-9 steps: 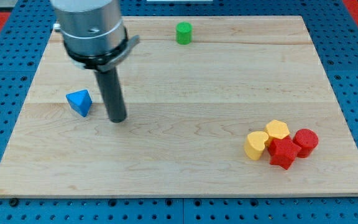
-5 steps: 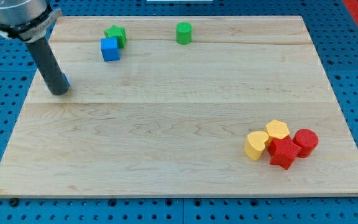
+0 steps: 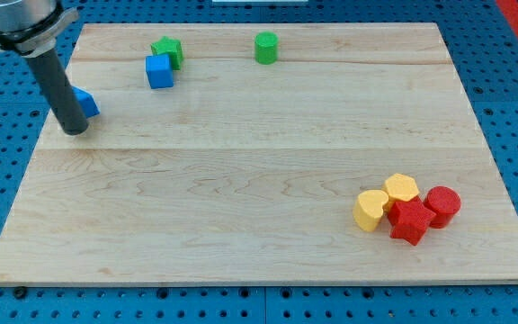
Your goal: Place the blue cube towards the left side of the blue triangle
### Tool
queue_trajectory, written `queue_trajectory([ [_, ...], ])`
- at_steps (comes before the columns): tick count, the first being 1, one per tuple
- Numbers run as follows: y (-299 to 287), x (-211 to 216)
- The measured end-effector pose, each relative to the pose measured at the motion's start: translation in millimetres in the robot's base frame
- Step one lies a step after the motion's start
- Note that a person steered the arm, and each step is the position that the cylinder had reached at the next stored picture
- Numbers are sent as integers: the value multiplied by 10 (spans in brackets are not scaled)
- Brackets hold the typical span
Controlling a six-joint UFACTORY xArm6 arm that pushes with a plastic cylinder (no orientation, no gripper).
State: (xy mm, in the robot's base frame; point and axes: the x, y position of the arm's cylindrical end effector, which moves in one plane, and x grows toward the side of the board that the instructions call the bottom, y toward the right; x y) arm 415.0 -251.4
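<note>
The blue cube (image 3: 159, 71) sits near the view's top left, touching a green star block (image 3: 166, 49) just above it. The blue triangle (image 3: 86, 103) lies at the view's left, partly hidden behind my rod. My tip (image 3: 75, 130) rests on the board right against the triangle's lower left side. The cube is to the right of and above the triangle, about a cube's width or more apart.
A green cylinder (image 3: 265, 47) stands at the view's top centre. A cluster at the lower right holds two yellow blocks (image 3: 371, 210) (image 3: 402, 188), a red star-like block (image 3: 410, 221) and a red cylinder (image 3: 442, 204). The wooden board's left edge (image 3: 41, 135) is close to my tip.
My rod swung from mid-left to the far left. The blue triangle moved up and left with it. The blue cube and green star, hidden earlier by the arm, now show.
</note>
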Motion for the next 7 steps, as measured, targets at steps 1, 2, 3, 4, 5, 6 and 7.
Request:
queue_trajectory([
  [1, -317, -16],
  [2, -222, -60],
  [3, -144, -263],
  [4, -45, -488],
  [5, 199, -675],
  [6, 434, -835],
  [7, 658, -938],
])
